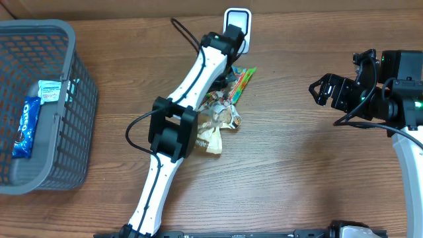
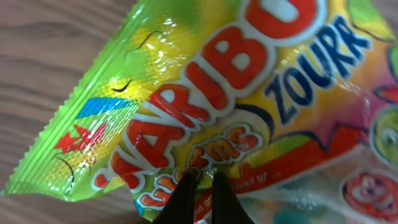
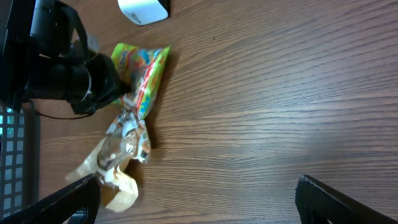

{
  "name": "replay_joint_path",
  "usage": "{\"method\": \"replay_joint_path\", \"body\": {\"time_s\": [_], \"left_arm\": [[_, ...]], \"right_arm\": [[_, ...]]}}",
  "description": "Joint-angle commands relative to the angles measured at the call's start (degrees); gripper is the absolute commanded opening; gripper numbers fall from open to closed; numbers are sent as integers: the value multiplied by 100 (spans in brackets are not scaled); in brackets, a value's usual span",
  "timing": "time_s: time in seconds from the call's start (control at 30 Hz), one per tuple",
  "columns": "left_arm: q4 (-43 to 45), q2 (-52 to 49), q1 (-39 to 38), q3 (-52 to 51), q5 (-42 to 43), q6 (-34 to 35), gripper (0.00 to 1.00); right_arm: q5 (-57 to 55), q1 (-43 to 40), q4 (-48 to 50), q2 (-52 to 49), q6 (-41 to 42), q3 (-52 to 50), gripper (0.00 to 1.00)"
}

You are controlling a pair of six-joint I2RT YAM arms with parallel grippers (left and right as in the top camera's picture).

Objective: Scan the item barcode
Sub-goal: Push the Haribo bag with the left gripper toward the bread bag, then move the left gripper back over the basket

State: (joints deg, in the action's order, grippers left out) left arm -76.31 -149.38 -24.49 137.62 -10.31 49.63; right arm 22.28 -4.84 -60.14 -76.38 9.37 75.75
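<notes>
The item is a green and yellow Haribo candy bag [image 2: 205, 81] [image 1: 242, 79] [image 3: 144, 67]. My left gripper [image 2: 202, 186] is shut on its lower edge, its two black fingers [image 2: 185, 200] pinching the printed film. The printed front faces the left wrist camera and no barcode shows. In the overhead view the left gripper [image 1: 225, 66] holds the bag just below the white scanner [image 1: 236, 23] [image 3: 144, 9] at the table's far edge. My right gripper [image 1: 328, 89] [image 3: 199, 205] stands wide open over bare wood at the right, apart from the bag.
A heap of crumpled clear and beige wrappers [image 1: 217, 122] [image 3: 115, 158] lies under the left arm, touching the bag's lower end. A grey mesh basket [image 1: 79, 106] at the left holds a blue Oreo pack [image 1: 26, 125] and a small white pack [image 1: 49, 91].
</notes>
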Motion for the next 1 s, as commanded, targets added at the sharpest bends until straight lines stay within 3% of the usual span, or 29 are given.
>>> {"method": "replay_joint_path", "body": {"time_s": [0.0, 0.33, 0.7, 0.97], "left_arm": [[-245, -328, 177, -61, 63, 72, 4], [-863, -98, 302, -59, -63, -474, 4], [-1683, 79, 321, -59, -44, -1902, 4], [-1718, 496, 420, 275, -15, -2929, 4]], "right_arm": [[31, 28, -7, 11, -44, 153, 100], [31, 28, -37, 11, -44, 153, 100], [33, 28, -79, 11, -44, 153, 100], [31, 28, -107, 11, -44, 153, 100]]}}
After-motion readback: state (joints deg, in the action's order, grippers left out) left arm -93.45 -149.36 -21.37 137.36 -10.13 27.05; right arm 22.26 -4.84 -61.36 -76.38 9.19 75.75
